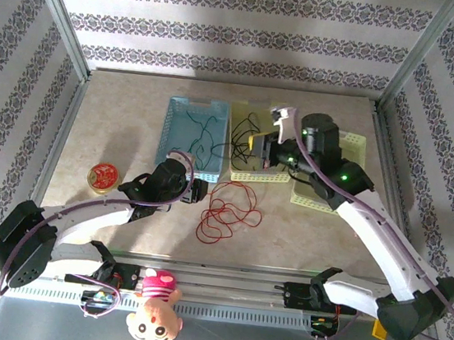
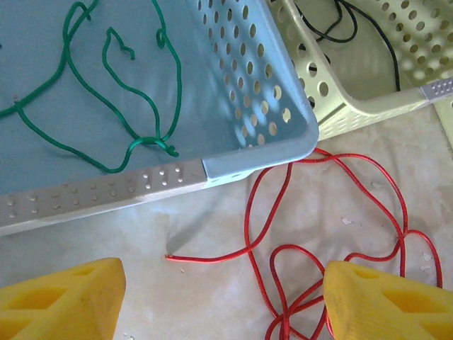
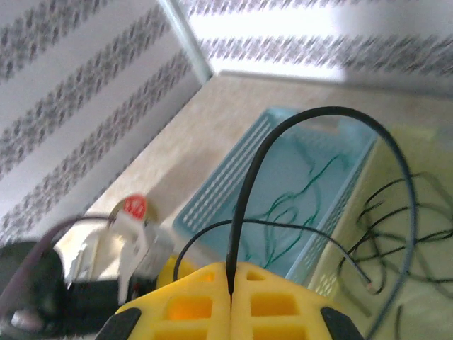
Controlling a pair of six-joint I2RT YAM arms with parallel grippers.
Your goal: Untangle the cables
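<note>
Sorting step: left gripper, wide and empty, hangs over the red cable on the table; the green cable lies in the blue basket. Right gripper pinches the black cable over the yellow basket; next, likely, a release.

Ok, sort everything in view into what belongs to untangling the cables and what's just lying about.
Belongs to the job: red cable; green cable; black cable, pinched in the right gripper; blue basket; yellow basket.

Just lying about: red-topped tin; doll.
</note>
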